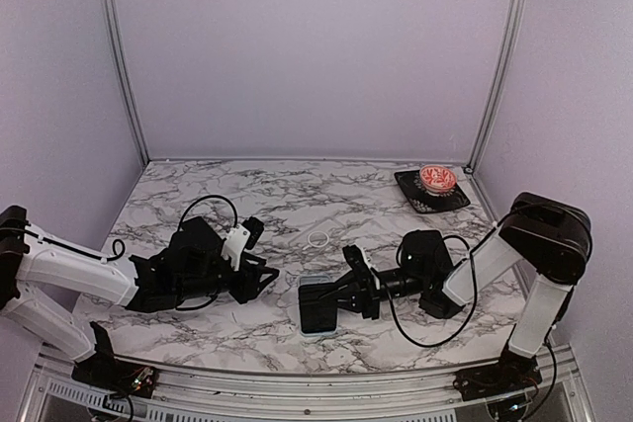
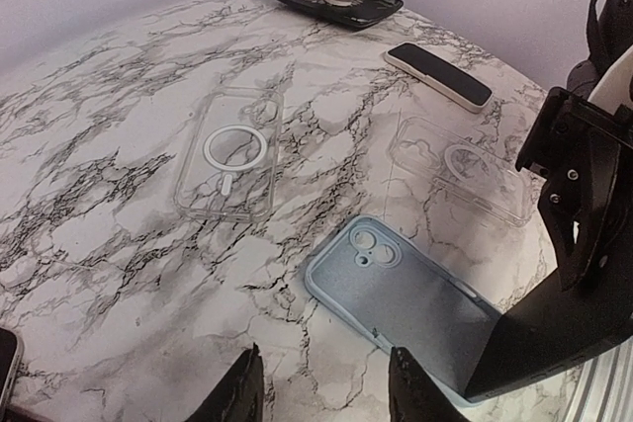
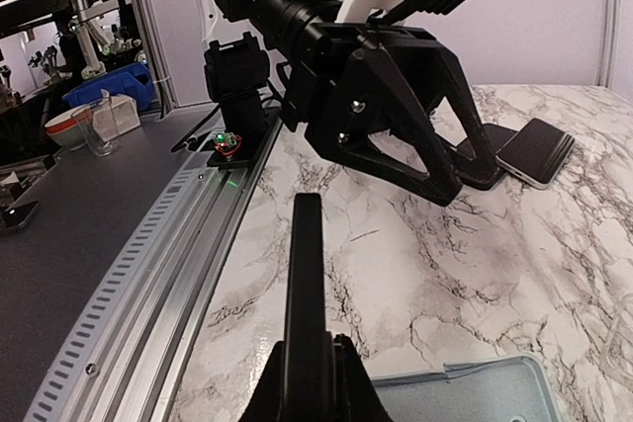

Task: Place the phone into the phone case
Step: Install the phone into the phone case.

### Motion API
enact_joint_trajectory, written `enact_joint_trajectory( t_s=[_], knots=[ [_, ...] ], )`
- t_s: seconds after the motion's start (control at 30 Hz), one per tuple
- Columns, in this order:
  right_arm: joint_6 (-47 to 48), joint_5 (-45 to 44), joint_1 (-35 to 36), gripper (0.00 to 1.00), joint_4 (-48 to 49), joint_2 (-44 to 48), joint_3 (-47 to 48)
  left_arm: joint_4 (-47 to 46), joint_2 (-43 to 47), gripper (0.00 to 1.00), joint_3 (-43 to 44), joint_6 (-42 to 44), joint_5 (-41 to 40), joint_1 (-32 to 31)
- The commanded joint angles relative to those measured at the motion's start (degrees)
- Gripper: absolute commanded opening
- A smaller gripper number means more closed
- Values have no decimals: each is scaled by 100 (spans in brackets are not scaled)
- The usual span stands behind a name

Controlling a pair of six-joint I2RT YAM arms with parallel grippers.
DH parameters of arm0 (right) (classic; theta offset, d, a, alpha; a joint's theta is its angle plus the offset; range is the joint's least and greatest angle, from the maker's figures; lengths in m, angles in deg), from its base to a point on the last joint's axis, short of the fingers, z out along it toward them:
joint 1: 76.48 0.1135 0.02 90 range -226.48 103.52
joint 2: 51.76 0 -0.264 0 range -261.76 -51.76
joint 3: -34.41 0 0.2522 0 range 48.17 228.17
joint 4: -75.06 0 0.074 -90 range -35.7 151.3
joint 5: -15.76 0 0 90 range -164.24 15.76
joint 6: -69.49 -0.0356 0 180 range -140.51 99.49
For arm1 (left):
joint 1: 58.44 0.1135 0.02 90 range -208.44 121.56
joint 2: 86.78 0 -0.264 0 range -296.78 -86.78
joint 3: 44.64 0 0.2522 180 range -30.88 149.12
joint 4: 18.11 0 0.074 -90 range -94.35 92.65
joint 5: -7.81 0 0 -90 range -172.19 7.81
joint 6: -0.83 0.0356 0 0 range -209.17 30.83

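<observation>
My right gripper (image 1: 343,295) is shut on a black phone (image 1: 318,305) and holds it on edge, tilted over the near end of a light blue phone case (image 1: 317,334) lying open side up. In the right wrist view the phone (image 3: 305,274) stands edge-on between my shut right gripper (image 3: 308,368), with the case (image 3: 475,394) at lower right. In the left wrist view the case (image 2: 401,292) lies just ahead of my open, empty left gripper (image 2: 323,392); the phone (image 2: 559,335) covers its right end.
Two clear cases with white rings (image 2: 229,157) (image 2: 465,170) lie on the marble table (image 1: 287,195). A spare phone (image 2: 438,74) lies beyond them. A red patterned bowl (image 1: 437,178) sits on a black tray (image 1: 420,201) at the back right. The aluminium rail (image 3: 188,244) runs along the near edge.
</observation>
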Motion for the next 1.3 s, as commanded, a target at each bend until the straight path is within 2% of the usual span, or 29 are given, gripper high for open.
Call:
enact_joint_trajectory(
  t_s=[0.0,0.17,0.3,0.43,0.57,0.73,0.87,1.0,1.27],
  knots=[
    [-117,138,125,0,-89,75,111,-147,30,42,65,11,-33,35],
    [-327,400,2,0,-220,-229,260,-150,192,42,143,21,308,35],
    [-848,442,-282,0,-217,-579,435,-152,203,45,250,9,327,35],
    [-665,201,-345,2,-853,-589,543,-86,-48,58,339,-224,138,35],
    [-449,176,-370,5,-1371,-729,759,81,-293,58,499,-351,-131,35],
    [-385,83,-514,10,-1554,-795,825,546,-370,48,611,-412,-566,37],
    [-227,80,-529,11,-1642,-954,948,876,-403,26,623,-367,-597,35],
    [105,29,-539,11,-2298,-1119,1358,1262,-784,6,739,-391,-444,27],
    [17,-34,-549,16,-2377,-1273,1482,1226,-1532,3,801,-829,52,26]
  ],
)
